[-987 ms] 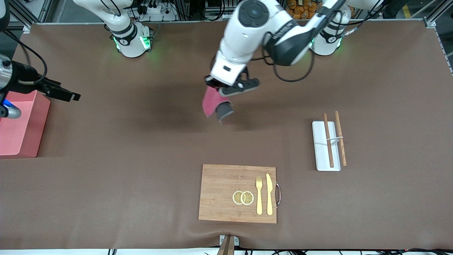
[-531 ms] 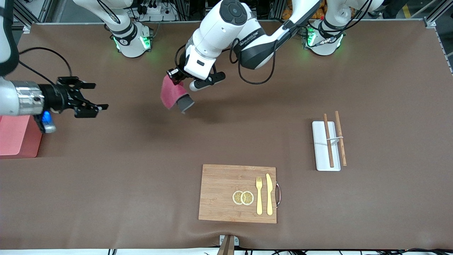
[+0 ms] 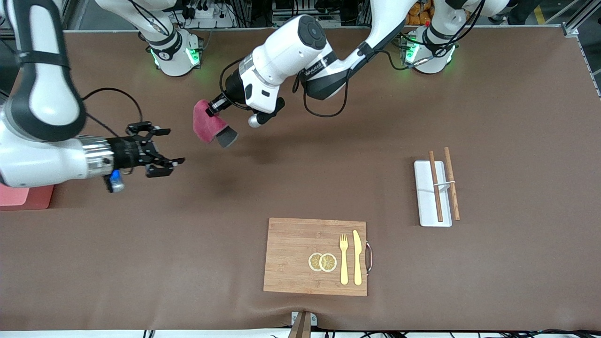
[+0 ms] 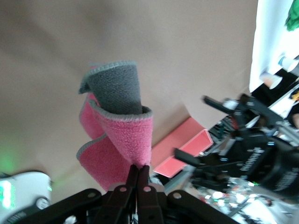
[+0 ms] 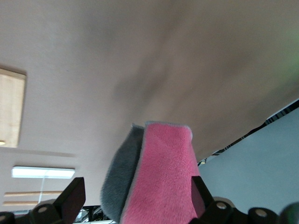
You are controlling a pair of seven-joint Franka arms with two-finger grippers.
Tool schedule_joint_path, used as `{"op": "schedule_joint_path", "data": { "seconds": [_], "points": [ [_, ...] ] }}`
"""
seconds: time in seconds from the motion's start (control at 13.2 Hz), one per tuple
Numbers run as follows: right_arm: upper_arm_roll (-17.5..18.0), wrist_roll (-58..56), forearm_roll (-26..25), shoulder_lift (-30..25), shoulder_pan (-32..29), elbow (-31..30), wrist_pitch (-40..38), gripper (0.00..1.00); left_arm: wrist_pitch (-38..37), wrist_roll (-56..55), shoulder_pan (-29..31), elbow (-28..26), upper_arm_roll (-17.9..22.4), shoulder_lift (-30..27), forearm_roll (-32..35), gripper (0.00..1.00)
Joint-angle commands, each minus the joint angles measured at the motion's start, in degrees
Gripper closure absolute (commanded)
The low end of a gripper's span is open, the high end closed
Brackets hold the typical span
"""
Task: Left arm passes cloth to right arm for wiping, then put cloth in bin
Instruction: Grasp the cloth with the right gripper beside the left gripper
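Observation:
The crimson cloth (image 3: 205, 124) hangs in the air with its dark grey underside (image 3: 227, 137) showing, folded over itself (image 4: 122, 135). My left gripper (image 3: 213, 107) is shut on its top edge (image 4: 139, 169), over the table toward the right arm's end. My right gripper (image 3: 173, 146) stands open beside the cloth, pointing at it with a small gap between them. In the right wrist view the cloth (image 5: 163, 177) hangs just ahead of the spread fingers (image 5: 72, 196). The pink bin (image 3: 21, 196) sits at the right arm's end of the table, mostly hidden under the right arm, and shows in the left wrist view (image 4: 182, 148).
A wooden board (image 3: 291, 256) with a fork (image 3: 343, 259), a knife (image 3: 357, 257) and lemon slices (image 3: 322, 262) lies near the front edge. A white tray (image 3: 425, 197) with brown chopsticks (image 3: 436, 187) lies toward the left arm's end.
My left gripper has carried the cloth toward the right arm's end of the table. My right gripper has swung from over the bin toward the cloth, staying open.

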Motion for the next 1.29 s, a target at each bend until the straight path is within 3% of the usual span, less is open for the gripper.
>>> {"op": "schedule_joint_path", "data": {
  "seconds": [0.0, 0.38, 0.53, 0.61, 0.68, 0.83, 0.91, 0.99, 1.06, 1.14, 1.21],
  "points": [
    [-0.1, 1.4, 1.1, -3.9, 1.7, -4.9, 0.7, 0.0, 1.0, -3.3, 0.0, 2.5, 0.4, 1.2, -2.7, 1.0],
    [-0.1, 1.5, 6.8, -4.4, 4.9, -8.0, 2.3, 0.0, 2.2, -4.5, 1.6, 2.6, 0.7, 2.5, -5.2, 1.0],
    [-0.1, 1.5, 8.0, -4.1, 5.8, -8.1, 3.6, 0.13, 2.2, -4.4, 2.0, 2.6, 0.7, 2.5, -6.0, 1.0],
    [-0.1, 1.5, 8.4, -3.9, 6.1, -8.3, 4.4, 0.24, 2.2, -4.4, 1.9, 2.6, 0.7, 2.5, -6.0, 1.0],
    [-0.1, 1.5, 8.5, -4.0, 6.7, -9.1, 5.4, 0.41, 2.2, -4.4, 1.9, 2.6, 0.7, 2.5, -6.0, 1.0],
    [-0.1, 1.5, 10.1, -3.7, 6.7, -9.1, 5.8, 0.95, 2.2, -4.4, 1.9, 2.6, 0.6, 2.3, -6.0, 1.0],
    [-0.1, 1.5, 10.7, -3.7, 6.7, -8.9, 6.2, 1.0, 2.2, -4.4, 1.8, 2.6, 0.6, 2.1, -6.0, 1.0],
    [-0.1, 1.5, 10.7, -3.7, 6.8, -8.8, 6.5, 1.0, 2.2, -4.5, 1.9, 2.5, 0.5, 1.9, -6.0, 0.9],
    [-0.1, 1.4, 10.7, -3.6, 7.0, -8.7, 6.6, 1.0, 2.2, -4.6, 1.9, 2.5, 0.4, 1.8, -6.0, 0.63],
    [-0.1, 1.4, 10.7, -3.5, 7.6, -8.6, 6.8, 1.0, 2.1, -4.6, 2.0, 2.4, 0.4, 1.5, -6.1, 0.48],
    [-0.1, 0.7, 10.7, -3.5, 7.5, -8.5, 6.8, 1.0, 1.8, -4.5, 2.1, 2.3, 0.5, 1.2, -5.7, 0.12]
  ]
}}
